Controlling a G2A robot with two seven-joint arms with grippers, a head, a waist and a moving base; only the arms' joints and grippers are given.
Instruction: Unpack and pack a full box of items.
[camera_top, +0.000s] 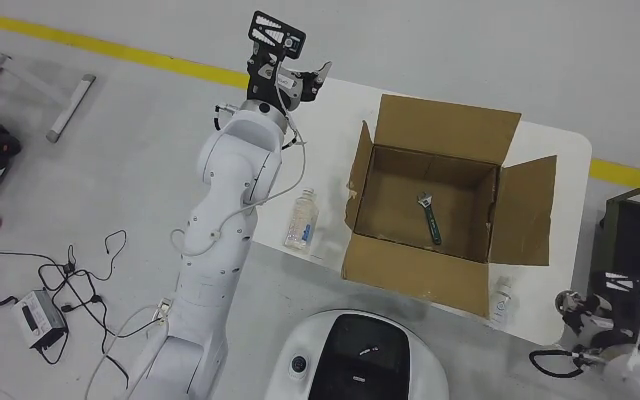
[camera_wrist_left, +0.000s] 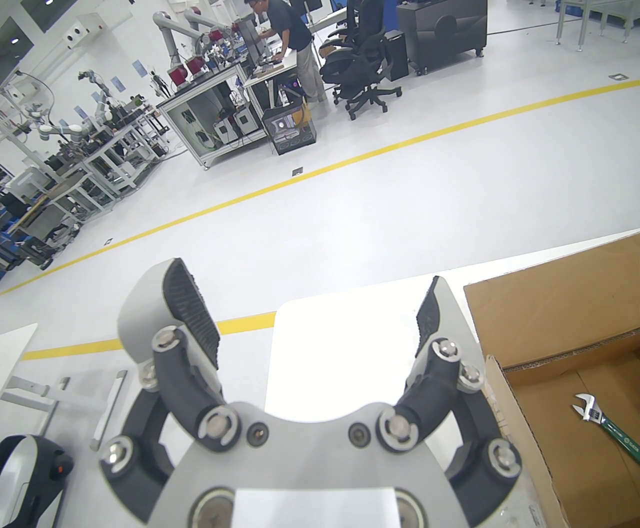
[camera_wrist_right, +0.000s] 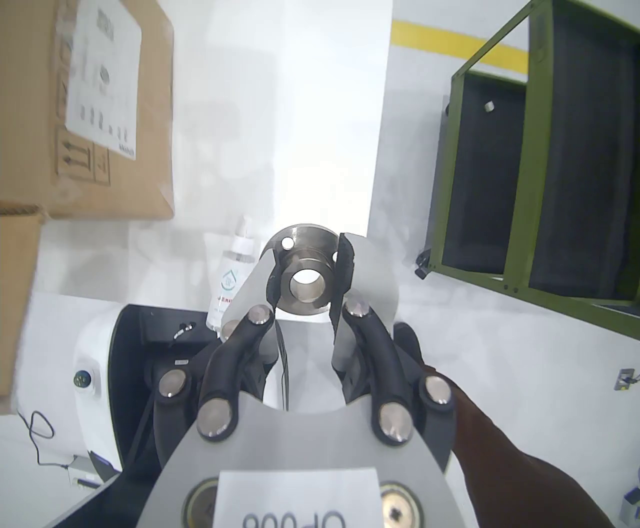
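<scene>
Pinching a metal flanged bushing (camera_wrist_right: 302, 285) between its pads, the right gripper (camera_wrist_right: 307, 276) hangs at the bench's (camera_top: 560, 150) near right corner. A small spray bottle (camera_top: 501, 298) sits by the near edge, just beside the open cardboard box (camera_top: 415, 270) in the middle of the bench. A green-handled wrench (camera_top: 429, 218) lies on the box floor. The left gripper (camera_wrist_left: 310, 310), fingers spread and empty, hangs over the far left corner. A clear bottle (camera_top: 301, 220) lies near the left edge.
</scene>
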